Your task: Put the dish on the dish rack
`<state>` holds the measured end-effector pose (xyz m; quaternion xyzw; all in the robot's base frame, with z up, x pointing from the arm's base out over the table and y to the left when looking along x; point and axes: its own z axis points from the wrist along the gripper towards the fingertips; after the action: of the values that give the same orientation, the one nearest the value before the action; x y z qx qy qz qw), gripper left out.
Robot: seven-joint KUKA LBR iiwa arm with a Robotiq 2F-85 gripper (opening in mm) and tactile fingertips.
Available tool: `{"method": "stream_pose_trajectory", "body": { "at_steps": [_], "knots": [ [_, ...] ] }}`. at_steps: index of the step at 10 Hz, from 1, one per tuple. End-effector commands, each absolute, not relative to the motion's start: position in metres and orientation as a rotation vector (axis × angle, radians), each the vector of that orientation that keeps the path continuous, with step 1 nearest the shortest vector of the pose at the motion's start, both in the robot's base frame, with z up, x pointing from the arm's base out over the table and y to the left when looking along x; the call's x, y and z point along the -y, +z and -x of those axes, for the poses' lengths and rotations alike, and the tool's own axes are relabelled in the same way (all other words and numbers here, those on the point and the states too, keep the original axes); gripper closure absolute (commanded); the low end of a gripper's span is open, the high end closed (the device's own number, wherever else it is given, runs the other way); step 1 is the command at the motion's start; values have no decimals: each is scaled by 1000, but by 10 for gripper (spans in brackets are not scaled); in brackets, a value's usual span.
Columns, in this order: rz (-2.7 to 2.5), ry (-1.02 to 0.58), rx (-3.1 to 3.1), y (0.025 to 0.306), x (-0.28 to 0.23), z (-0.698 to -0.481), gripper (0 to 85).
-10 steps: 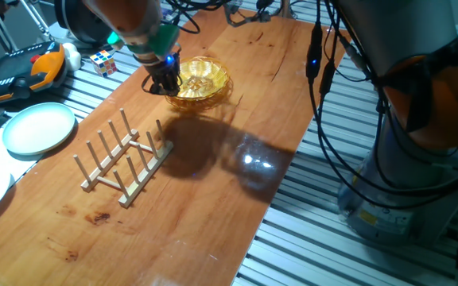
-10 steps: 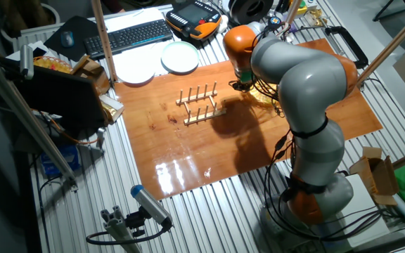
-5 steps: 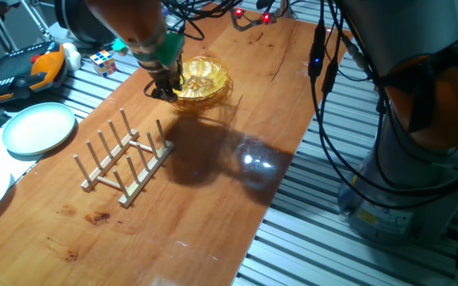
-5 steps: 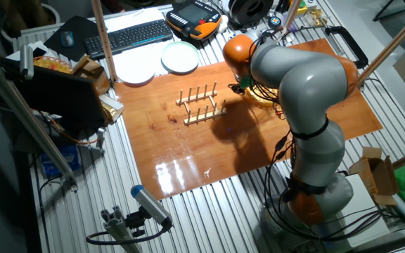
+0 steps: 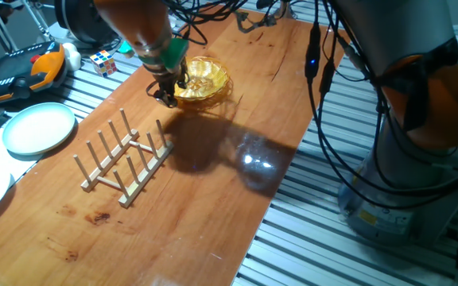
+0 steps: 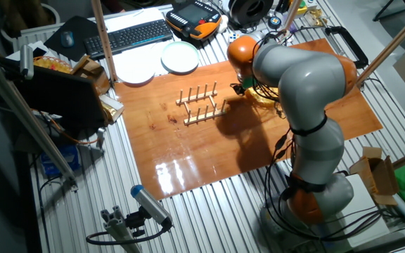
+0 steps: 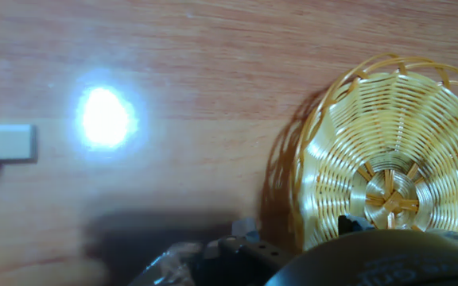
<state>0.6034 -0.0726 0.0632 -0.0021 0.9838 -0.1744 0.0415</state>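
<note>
Your hand view gives the closest look: the dish (image 7: 388,187) fills the right side, and only here does it read as an open woven, basket-like weave with a looped rim, lying flat on the wooden table (image 7: 173,71); nothing lies in it. The bottom of that view is blocked by dark gripper hardware, so you cannot tell whether the fingers are open or closed. At the left edge, a pale block that may be an end of the dish rack is cut off. From one fixed view, the gripper (image 5: 168,86) sits low at the dish's (image 5: 201,79) near-left rim; contact is not resolvable. The dish rack (image 5: 124,159) stands apart, nearer the camera, its pegs bare. In the other fixed view the arm hides most of the dish (image 6: 264,98).
</note>
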Motion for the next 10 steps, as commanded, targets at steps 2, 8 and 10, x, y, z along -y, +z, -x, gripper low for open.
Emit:
{"method": "stream_pose_trajectory", "body": {
  "at_steps": [2,8,10],
  "knots": [
    [-16,-556,-3011,57,75,-606,300],
    [-7,-557,-3012,46,84,-610,337],
    [-5,-557,-3012,45,85,-610,373]
  ]
}}
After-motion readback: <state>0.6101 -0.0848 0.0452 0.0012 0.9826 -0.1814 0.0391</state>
